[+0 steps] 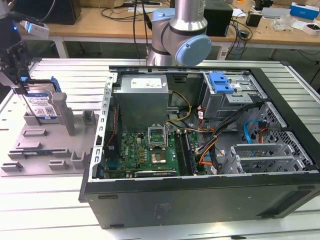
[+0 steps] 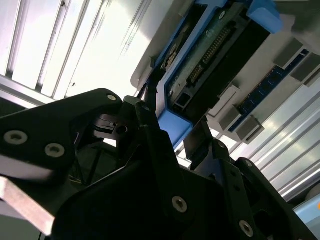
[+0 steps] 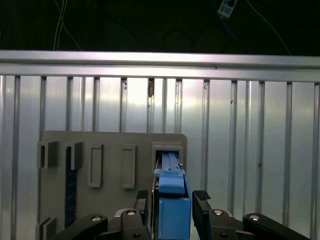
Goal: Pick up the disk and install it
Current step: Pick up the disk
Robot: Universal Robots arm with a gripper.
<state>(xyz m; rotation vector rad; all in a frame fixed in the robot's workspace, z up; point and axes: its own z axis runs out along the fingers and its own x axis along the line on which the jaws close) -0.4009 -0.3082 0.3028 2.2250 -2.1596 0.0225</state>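
Open computer case (image 1: 200, 202) — grey rack (image 1: 47, 147).

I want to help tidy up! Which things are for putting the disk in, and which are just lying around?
For the job: disk, standing in the grey holder tray; gripper right at it; open computer case with its drive bay.
Just lying about: cables, black box and blue-and-white box on the wooden bench behind.

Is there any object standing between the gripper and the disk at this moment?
Nothing visible does. The gripper is right at the disk, which stands on edge in a slot of the grey holder. In both wrist views the disk's blue bracket sits directly at the gripper.
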